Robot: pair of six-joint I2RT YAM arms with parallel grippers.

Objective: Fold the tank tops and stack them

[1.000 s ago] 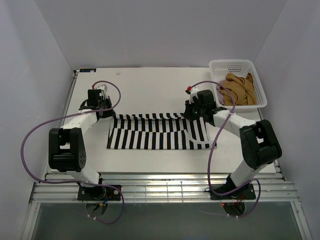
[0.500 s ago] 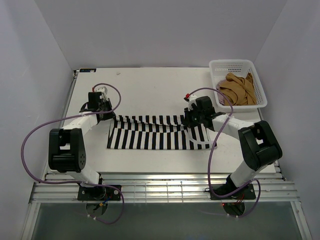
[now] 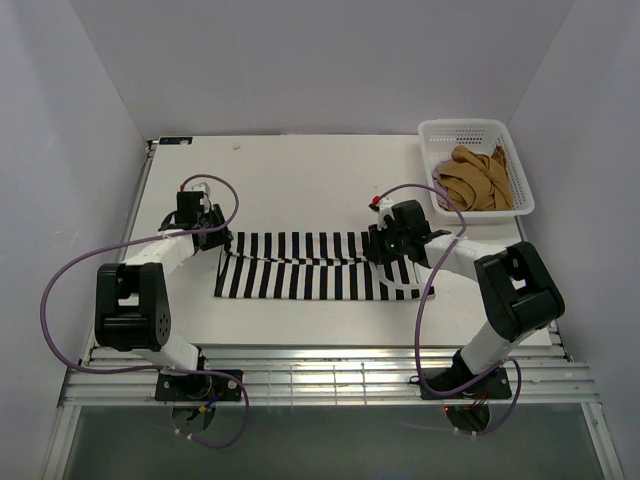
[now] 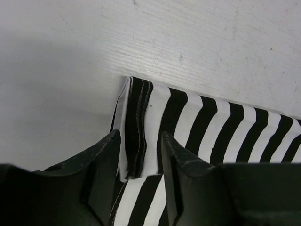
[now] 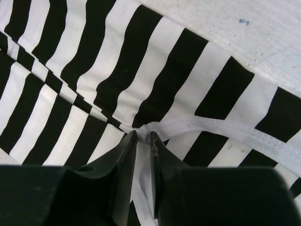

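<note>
Left gripper (image 3: 208, 226): one of two. We see its jaws standing apart, low over the table (image 3: 300, 170). The near left corner of the striped top's folded-over flap lies loose in the gap between its fingers (image 4: 103, 160).
Right gripper (image 3: 386, 243): the second of two. Its fingertips (image 5: 124, 155) are nearly together, with only a thin slit between them. A white strap (image 5: 221, 129) runs into that slit. We cannot tell whether the jaws pinch the cloth or merely straddle it.
Counts: we count two arms (image 3: 515, 290), two grippers, one table and one basket (image 3: 465, 126). We can make out three tops, one striped, one tan and one purple.
Striped top, position: it lies on the table in front of the arms, spread in a long band running left to right. A fold line runs along its length. White strap loops trail off its right end toward the near edge.
Striped top, relation to grippers: the band spans the space between the two grippers. The flap's near left corner sits at the left one. The flap's near edge, near the right end, sits under the right one.
Basket: it is white mesh and stands at the far right corner of the table, just beyond the right arm.
Basket, contents: the tan top (image 3: 478, 180) lies bunched inside. It is well apart from the left gripper and nearer to the right one, and it touches neither.
</note>
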